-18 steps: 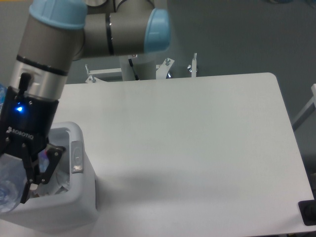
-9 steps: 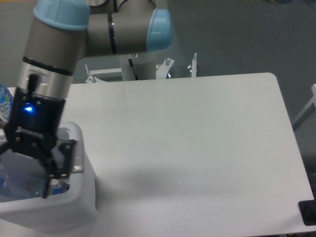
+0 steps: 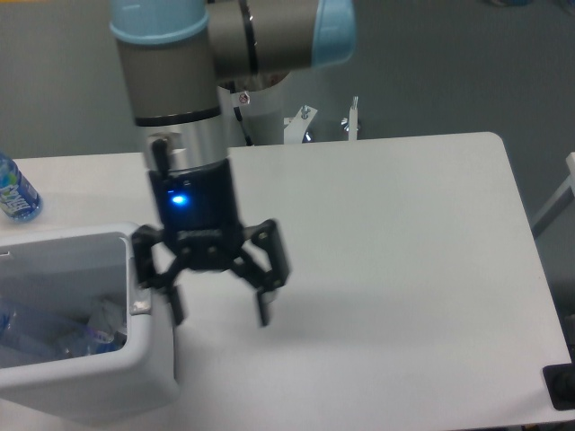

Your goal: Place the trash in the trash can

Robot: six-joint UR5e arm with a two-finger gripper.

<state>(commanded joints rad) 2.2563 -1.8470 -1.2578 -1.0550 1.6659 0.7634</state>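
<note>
The trash (image 3: pixel 63 330) lies inside the trash can (image 3: pixel 90 386), low against its inner floor: crumpled clear plastic, mostly pale and glassy, with a small patch of red and blue showing near the right inner wall. The separate pieces cannot be told apart, since everything is blurred into one crinkled heap; a longer clear shape runs toward the left edge of the picture.

The trash can is a white rectangular bin with rounded corners, standing at the near left corner of the table (image 3: pixel 404 269) and cut off by the left edge of the frame. A small grey tab (image 3: pixel 137 305) sits on its right rim. The inner walls are plain white, and the plastic heap covers the part of the bottom that can be seen.

The gripper (image 3: pixel 218 314) hangs just right of the bin, above bare tabletop, its two black fingers spread wide apart with nothing between them. The left finger (image 3: pixel 172 301) is close beside the bin's right rim near the grey tab; whether it touches cannot be told. The right finger (image 3: pixel 266 287) is well over the table, apart from the bin. A blue light glows on the black gripper body, under the arm's grey wrist and pale blue cap.

At the far left edge of the table stands an upright blue-labelled bottle (image 3: pixel 15 190), just behind the bin.
</note>
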